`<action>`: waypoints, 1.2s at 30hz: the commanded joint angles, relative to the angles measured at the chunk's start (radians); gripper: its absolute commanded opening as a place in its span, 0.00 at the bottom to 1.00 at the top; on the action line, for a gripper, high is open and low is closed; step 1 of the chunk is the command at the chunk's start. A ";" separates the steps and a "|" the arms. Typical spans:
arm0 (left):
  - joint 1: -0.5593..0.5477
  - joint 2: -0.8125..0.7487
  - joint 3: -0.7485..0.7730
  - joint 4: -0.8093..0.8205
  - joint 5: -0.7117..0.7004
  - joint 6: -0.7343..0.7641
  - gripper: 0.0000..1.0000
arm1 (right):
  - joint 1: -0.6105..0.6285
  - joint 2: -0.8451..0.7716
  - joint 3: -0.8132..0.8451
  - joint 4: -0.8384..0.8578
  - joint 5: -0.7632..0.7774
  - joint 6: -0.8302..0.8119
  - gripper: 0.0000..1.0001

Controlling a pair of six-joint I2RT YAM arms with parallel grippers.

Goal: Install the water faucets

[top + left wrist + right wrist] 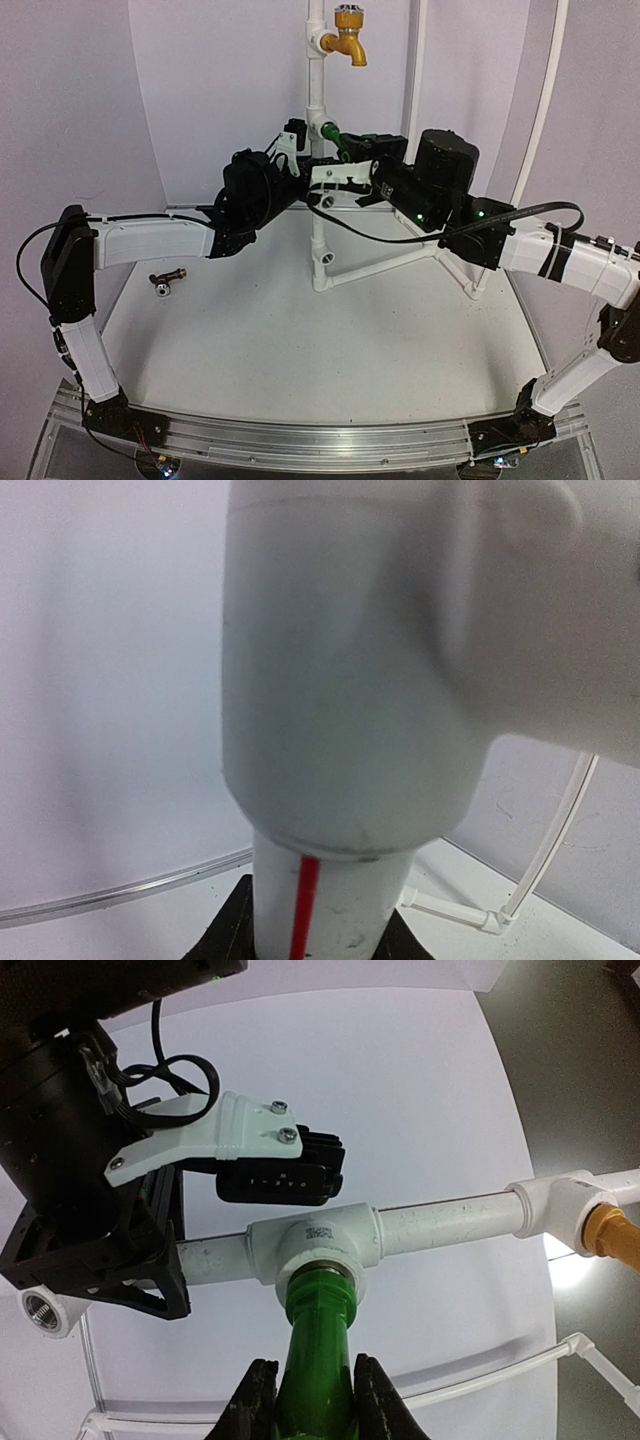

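Observation:
The green faucet [318,1360] points its threaded end into the middle tee socket [322,1245] of the white pipe stand [318,90]; it also shows in the top view [330,134]. My right gripper [310,1400] is shut on its body, and in the top view [350,148] it reaches in from the right. My left gripper [320,935] is shut on the upright pipe [330,910] just below that tee, and shows in the top view [300,170]. The dark brown faucet [168,281] lies on the table at the left, apart from both grippers.
A yellow-orange faucet [350,42] sits in the stand's top socket and shows in the right wrist view [610,1240]. Open sockets [328,199] [325,257] lie lower on the pipe. The stand's angled legs [400,262] spread to the right. White walls close the back.

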 commanded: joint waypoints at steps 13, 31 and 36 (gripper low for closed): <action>-0.065 0.053 0.027 -0.115 0.046 -0.052 0.00 | -0.016 0.071 0.186 -0.203 0.046 0.396 0.00; -0.087 0.079 0.055 -0.125 0.045 -0.020 0.00 | -0.023 0.067 0.116 -0.047 -0.001 0.720 0.00; -0.092 0.074 0.052 -0.129 0.042 -0.013 0.00 | -0.037 0.063 0.111 -0.045 -0.028 0.841 0.00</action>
